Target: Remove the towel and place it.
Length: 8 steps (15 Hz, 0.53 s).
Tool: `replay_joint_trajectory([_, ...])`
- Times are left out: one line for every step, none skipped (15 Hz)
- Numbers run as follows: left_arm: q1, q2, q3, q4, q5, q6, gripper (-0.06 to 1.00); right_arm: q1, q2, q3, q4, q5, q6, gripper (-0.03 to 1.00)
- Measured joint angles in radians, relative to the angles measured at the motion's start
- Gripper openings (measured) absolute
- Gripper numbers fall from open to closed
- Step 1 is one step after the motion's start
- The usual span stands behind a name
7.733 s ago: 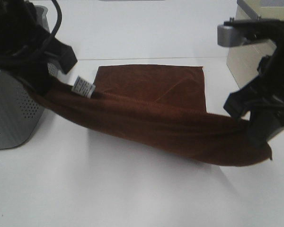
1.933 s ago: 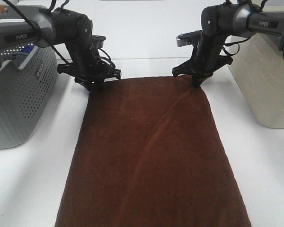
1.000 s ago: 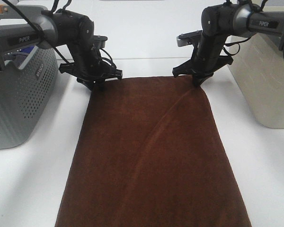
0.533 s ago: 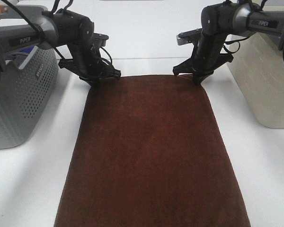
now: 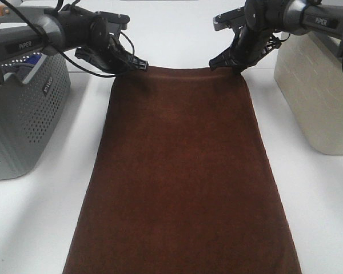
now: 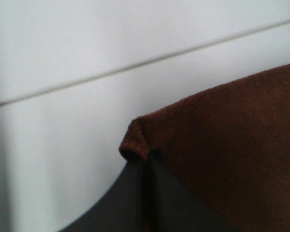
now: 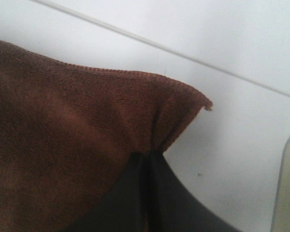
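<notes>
Exterior high view: a large dark brown rectangular terry cloth towel (image 5: 183, 171) lies spread lengthwise on the white table (image 5: 40, 228), its near end running out of the picture.
Left gripper (image 5: 138, 64): pinched shut on the towel's far left corner; the left wrist view shows the cloth bunched between the closed black tips (image 6: 144, 166).
Right gripper (image 5: 235, 68): clamped tight on the far right corner, the hemmed edge puckered where the tips meet (image 7: 152, 157).
Far edge: drawn straight between the two grippers.
Grey perforated plastic basket (image 5: 23, 114): stands on the table just left of the towel, apart from it; something blue shows through the holes near its top (image 5: 24, 61), but what it is cannot be told.
Beige bin (image 5: 317, 85): stands to the right of the towel, apart from it; its inside is not visible.
</notes>
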Motion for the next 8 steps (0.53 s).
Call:
replay_joint_trajectory([0.0, 0.0, 0.0, 0.021, -0.053, 0.0, 0.0, 0.0, 0.0, 0.0, -0.012, -0.043, 0.001, 0.0])
replay_joint_trajectory([0.0, 0.0, 0.0, 0.043, -0.107, 0.0, 0.0, 0.0, 0.0, 0.0, -0.027, -0.077, 0.001, 0.0])
replay_joint_trajectory([0.001, 0.0, 0.0, 0.065, -0.146, 0.0, 0.0, 0.0, 0.0, 0.0, -0.046, -0.113, 0.001, 0.0])
replay_joint_trajectory([0.003, 0.001, 0.0, 0.078, -0.182, 0.0, 0.0, 0.0, 0.0, 0.0, -0.064, -0.15, 0.001, 0.0])
replay_joint_trajectory([0.01, 0.002, 0.0, 0.085, -0.217, 0.0, 0.0, 0.0, 0.0, 0.0, -0.079, -0.192, 0.003, 0.0])
replay_joint_trajectory([0.016, 0.004, 0.0, 0.089, -0.243, 0.0, 0.0, 0.0, 0.0, 0.0, -0.087, -0.222, 0.003, 0.0])
replay_joint_trajectory([0.019, 0.009, -0.001, 0.093, -0.269, 0.0, 0.0, -0.001, 0.005, 0.0, -0.09, -0.247, 0.003, 0.0])
replay_joint_trajectory([0.022, 0.016, -0.001, 0.093, -0.285, 0.0, 0.0, -0.001, 0.013, 0.0, -0.094, -0.27, 0.003, 0.0])
